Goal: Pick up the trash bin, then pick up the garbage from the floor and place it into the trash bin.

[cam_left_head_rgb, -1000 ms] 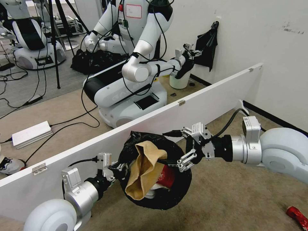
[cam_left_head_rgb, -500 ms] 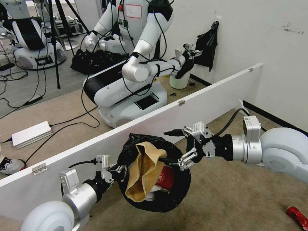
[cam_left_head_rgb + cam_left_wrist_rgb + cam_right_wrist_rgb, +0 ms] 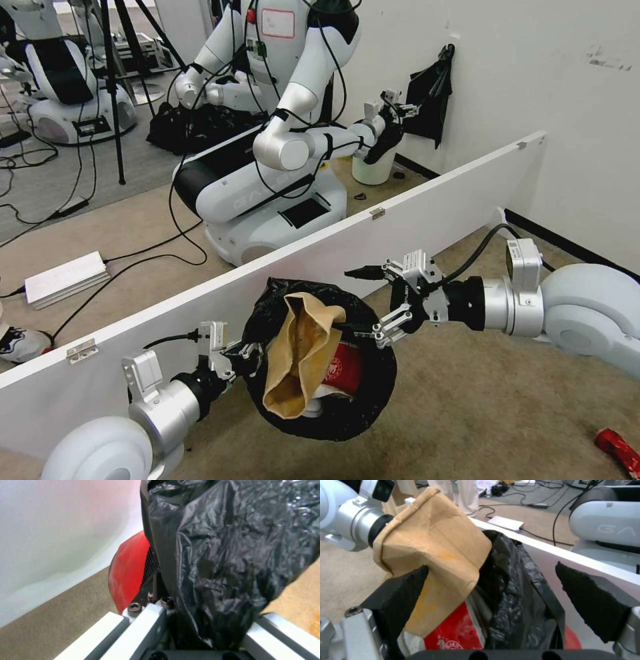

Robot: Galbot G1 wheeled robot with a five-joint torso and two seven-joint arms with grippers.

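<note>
A: Trash bin point(image 3: 320, 400) hangs off the floor, tilted toward the camera, between both arms. Left gripper point(image 3: 248, 349) is clamped on its bagged rim.

B: Contents?

A: Tan paper bag point(image 3: 298, 353) sticks out of the mouth; red-white paper cup point(image 3: 343, 370) sits beneath it, something white under that.

B: Right gripper point(image 3: 370, 301)?

A: Fingers spread wide, nothing in them, just beside the bin's rim near the paper bag.

B: Surroundings?

A: Beige carpet point(image 3: 480, 407), low white partition board point(image 3: 427, 227) behind the bin, red can point(image 3: 617, 448) on the floor to the right.
</note>
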